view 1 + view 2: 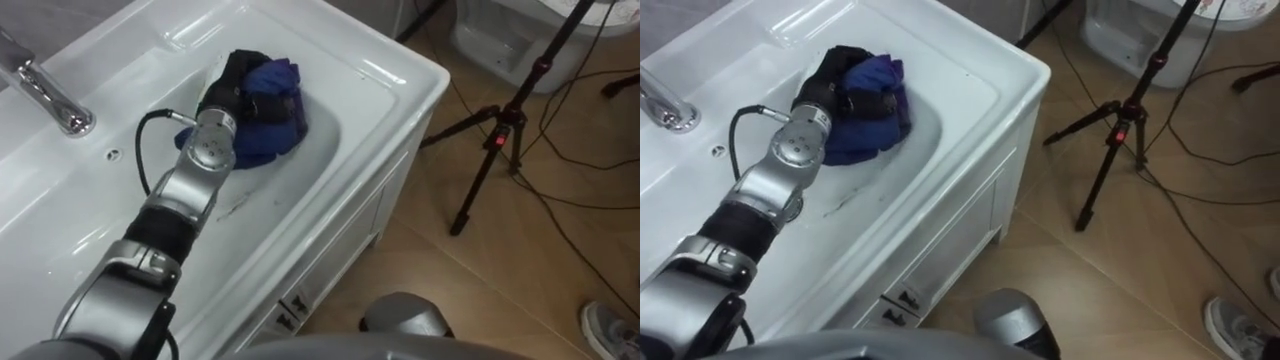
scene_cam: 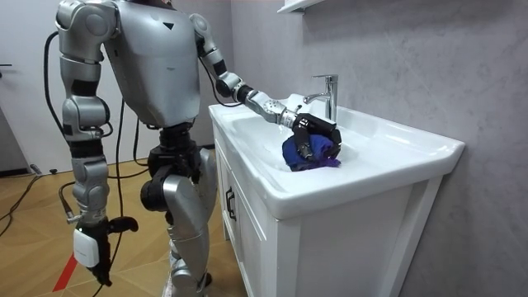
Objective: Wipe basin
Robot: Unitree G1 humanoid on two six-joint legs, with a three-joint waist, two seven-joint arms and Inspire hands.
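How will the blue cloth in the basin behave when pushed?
The cloth looks soft and floppy: it lies bunched in folds under the left hand, so it will probably crumple rather than slide flat. The basin looks glossy, so it may slip easily.

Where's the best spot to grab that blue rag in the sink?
The bunched-up top of the blue rag, coming from above. It lies crumpled in a heap in the basin, so the folds stick up; the left robot hand curls over them now.
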